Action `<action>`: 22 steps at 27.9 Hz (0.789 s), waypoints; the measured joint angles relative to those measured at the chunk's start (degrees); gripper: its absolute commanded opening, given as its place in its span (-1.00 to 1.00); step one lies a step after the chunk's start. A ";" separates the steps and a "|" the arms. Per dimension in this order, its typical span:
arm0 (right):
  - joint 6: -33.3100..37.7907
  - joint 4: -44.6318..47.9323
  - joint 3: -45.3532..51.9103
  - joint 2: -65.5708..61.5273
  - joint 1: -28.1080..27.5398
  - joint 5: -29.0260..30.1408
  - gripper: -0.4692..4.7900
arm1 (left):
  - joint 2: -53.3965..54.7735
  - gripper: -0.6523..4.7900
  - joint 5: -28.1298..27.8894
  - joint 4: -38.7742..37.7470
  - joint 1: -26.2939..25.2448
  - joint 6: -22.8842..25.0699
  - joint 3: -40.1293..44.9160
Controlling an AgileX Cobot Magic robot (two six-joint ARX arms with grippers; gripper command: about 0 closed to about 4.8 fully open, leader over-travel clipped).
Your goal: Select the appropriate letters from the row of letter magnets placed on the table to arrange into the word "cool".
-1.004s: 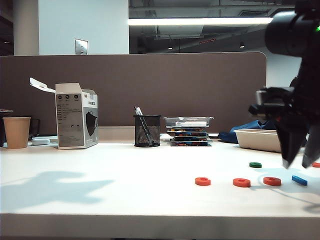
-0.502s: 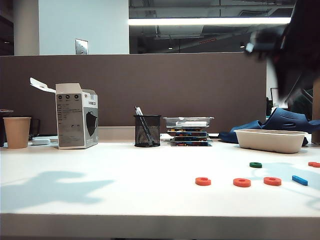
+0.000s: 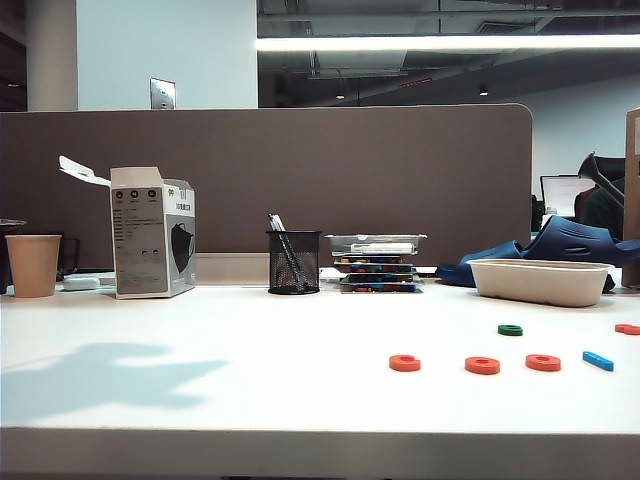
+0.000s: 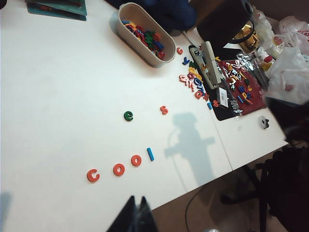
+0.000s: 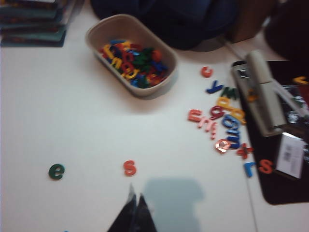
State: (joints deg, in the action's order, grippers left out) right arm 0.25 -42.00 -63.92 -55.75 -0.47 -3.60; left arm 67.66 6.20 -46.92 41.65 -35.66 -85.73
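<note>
Letters c (image 4: 93,175), o (image 4: 119,169), o (image 4: 136,160) and l (image 4: 150,154) lay aligned on the counter (image 4: 63,92) — light, stiff, slippery; pinch their edges. Left end effector (image 4: 137,212) and right end effector (image 5: 133,205) hovered closed, empty.

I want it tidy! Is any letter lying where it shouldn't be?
The word cool sits neatly in a row. Two leftovers lie loose behind it: a green e and an orange s. More letters are strewn on the table beside the tub.
</note>
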 measured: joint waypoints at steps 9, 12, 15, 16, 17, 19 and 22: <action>-0.33 -0.74 2.89 12.33 -6.03 5.20 -0.84 | 0.00 -0.77 -0.02 0.66 0.02 0.00 0.00; -0.33 -1.01 4.76 14.91 -6.03 5.31 -0.84 | -0.02 -0.77 -0.02 0.83 0.00 0.00 0.00; -0.33 -0.81 6.43 16.92 -6.03 5.46 -0.84 | 0.17 -0.77 -0.02 0.85 0.02 0.00 0.00; -0.33 -0.87 6.95 17.46 -6.05 5.77 -0.84 | 0.33 -0.77 -0.02 0.87 0.02 0.04 0.00; -0.33 -0.87 7.67 18.05 -6.05 5.88 -0.84 | 0.59 -0.78 -0.02 1.14 0.02 0.42 0.00; -0.33 -0.76 9.44 19.65 -6.05 5.99 -0.84 | 1.03 -0.78 -0.28 2.93 -0.02 3.06 0.02; -0.02 -0.74 12.63 22.91 -6.05 6.16 -0.84 | 1.07 -0.78 -0.92 7.34 -1.31 6.84 0.02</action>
State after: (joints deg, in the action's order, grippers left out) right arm 0.23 -42.74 -51.29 -32.84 -6.52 2.57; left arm 68.73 5.28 -39.57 40.34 -28.82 -85.71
